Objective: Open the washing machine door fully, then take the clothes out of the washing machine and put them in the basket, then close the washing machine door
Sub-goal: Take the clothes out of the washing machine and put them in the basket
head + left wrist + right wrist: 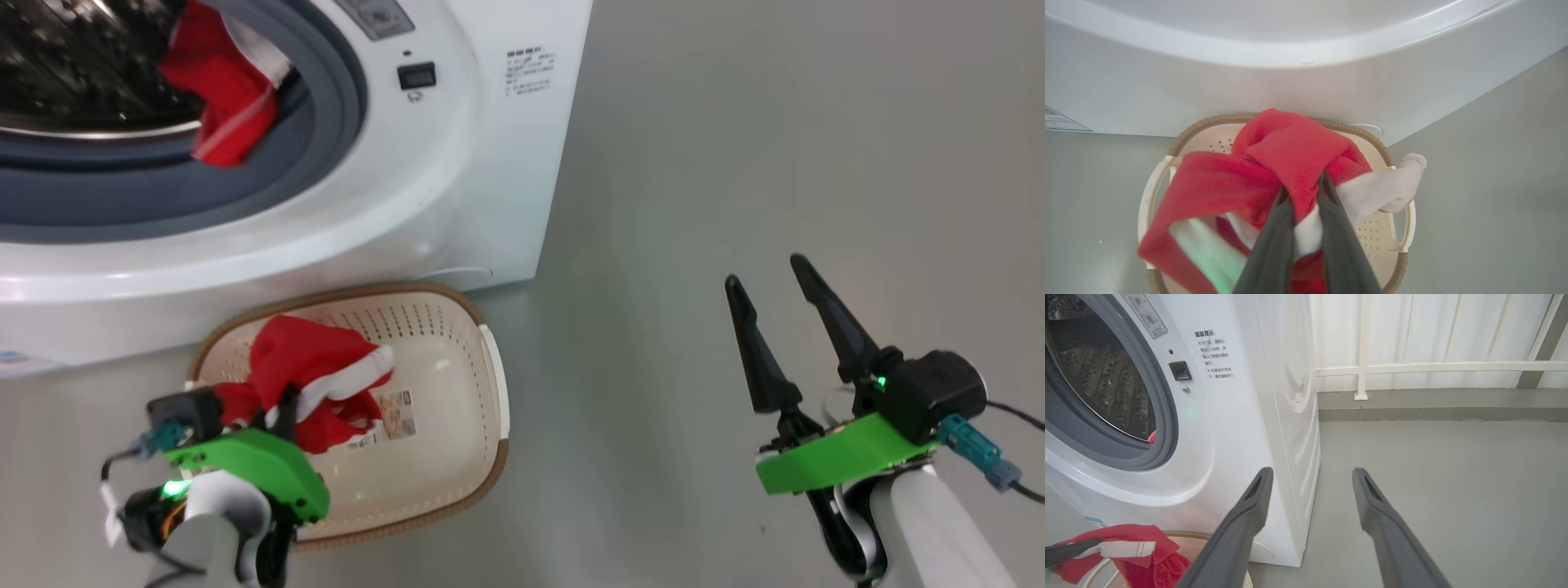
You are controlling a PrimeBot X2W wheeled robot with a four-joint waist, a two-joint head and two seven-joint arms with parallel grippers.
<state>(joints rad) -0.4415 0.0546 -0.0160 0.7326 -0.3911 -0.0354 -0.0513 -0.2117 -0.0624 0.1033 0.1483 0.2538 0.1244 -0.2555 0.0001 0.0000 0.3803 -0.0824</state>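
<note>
The washing machine [457,163] stands at the upper left with its drum mouth uncovered; the washing machine door is out of view. One red garment of the clothes [224,98] hangs over the grey gasket. The basket [457,425] sits on the floor against the machine's front. My left gripper [1303,185] is shut on another red garment with white trim [1290,155], holding it just over the basket [1404,228]. My right gripper [763,272] hovers open and empty above the floor at the right, apart from the machine [1229,416].
Grey floor [735,147] stretches to the right of the machine. In the right wrist view a white railing [1412,367] and a low kerb run along the far side. A paper label [397,412] lies on the basket's bottom.
</note>
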